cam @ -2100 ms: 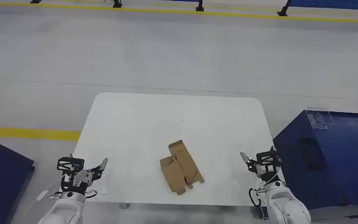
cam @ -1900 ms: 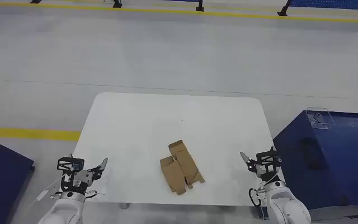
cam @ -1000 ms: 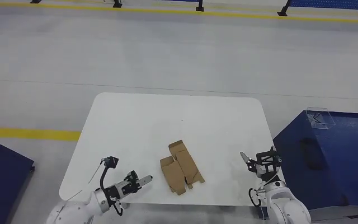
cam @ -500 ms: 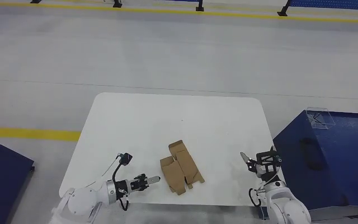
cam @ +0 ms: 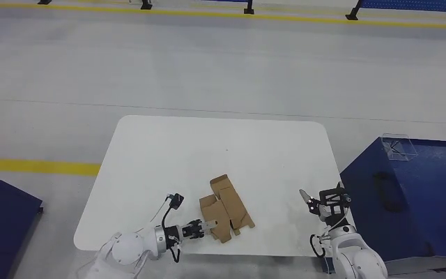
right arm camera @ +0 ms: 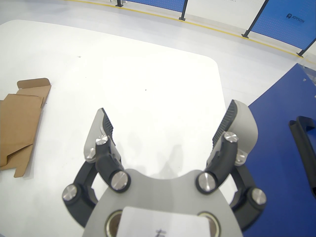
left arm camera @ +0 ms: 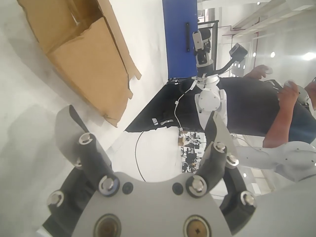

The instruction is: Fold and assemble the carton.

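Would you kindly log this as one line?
carton: flat | left gripper: open beside carton | right gripper: open, away from carton

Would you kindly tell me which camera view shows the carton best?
The top view: the carton lies flat on the table, seen whole. The left wrist view shows its near flaps close up but cropped; the right wrist view catches part of it at the picture's edge.

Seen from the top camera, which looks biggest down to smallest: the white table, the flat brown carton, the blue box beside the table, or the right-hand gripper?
1. table
2. blue box, though the picture's edge cuts it off
3. carton
4. right gripper
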Controlling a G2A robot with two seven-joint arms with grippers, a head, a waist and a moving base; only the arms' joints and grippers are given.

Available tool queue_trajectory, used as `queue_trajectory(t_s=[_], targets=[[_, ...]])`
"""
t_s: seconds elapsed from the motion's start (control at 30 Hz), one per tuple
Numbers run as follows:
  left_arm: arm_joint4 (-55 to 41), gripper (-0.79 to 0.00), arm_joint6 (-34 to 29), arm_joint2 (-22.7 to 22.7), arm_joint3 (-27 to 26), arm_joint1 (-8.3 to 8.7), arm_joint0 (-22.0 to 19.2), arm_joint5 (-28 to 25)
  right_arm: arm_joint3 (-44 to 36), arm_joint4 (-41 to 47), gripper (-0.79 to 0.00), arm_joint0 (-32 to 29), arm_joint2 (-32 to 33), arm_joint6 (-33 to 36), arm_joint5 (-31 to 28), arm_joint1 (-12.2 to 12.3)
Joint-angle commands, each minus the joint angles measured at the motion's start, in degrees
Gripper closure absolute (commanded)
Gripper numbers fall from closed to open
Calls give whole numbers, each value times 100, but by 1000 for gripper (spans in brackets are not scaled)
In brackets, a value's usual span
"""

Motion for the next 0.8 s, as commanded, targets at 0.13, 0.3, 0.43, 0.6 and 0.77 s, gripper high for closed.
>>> queue_trajectory(t_s=[0.13, 0.3, 0.43, 0.6, 0.77], targets=[[110, -628, 304, 261, 450, -67, -274, -40, 0, 0, -785, 0, 0, 0, 0, 0], [38, -366, 405, 447, 786, -125, -494, -31, 0, 0, -785, 0, 0, 0, 0, 0], [-307, 0, 557, 592, 1160, -208, -673, 63, 0, 0, -785, 0, 0, 0, 0, 0], [-781, 0, 304, 613, 1379, -248, -835, -225, 0, 0, -785, 0, 0, 0, 0, 0], [-1295, 0, -360, 395, 799, -192, -935, -347, 0, 0, -785, 0, 0, 0, 0, 0]])
